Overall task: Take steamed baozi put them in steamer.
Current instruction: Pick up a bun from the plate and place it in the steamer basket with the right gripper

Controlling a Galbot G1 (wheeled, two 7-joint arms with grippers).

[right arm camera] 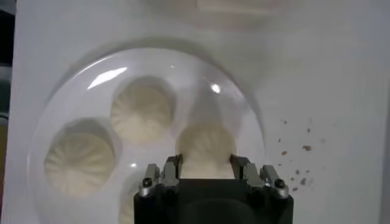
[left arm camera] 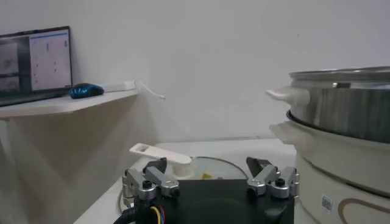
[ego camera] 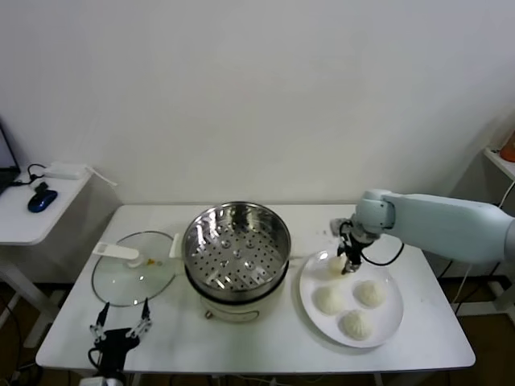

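Where right claw grips, baozi half-hidden

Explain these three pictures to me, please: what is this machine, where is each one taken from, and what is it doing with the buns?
It is a two-armed robot at a white table. The wide picture comes from a camera on its head; the other two from cameras on its wrists. In the middle stands a steel steamer, with nothing on its holed tray. Its glass lid lies beside it. A white plate holds four steamed baozi. The right claw has closed on one baozi, which does not look lifted off the plate. The left claw waits open near the table's front edge, by the lid. The side shelf holds a laptop and a mouse.
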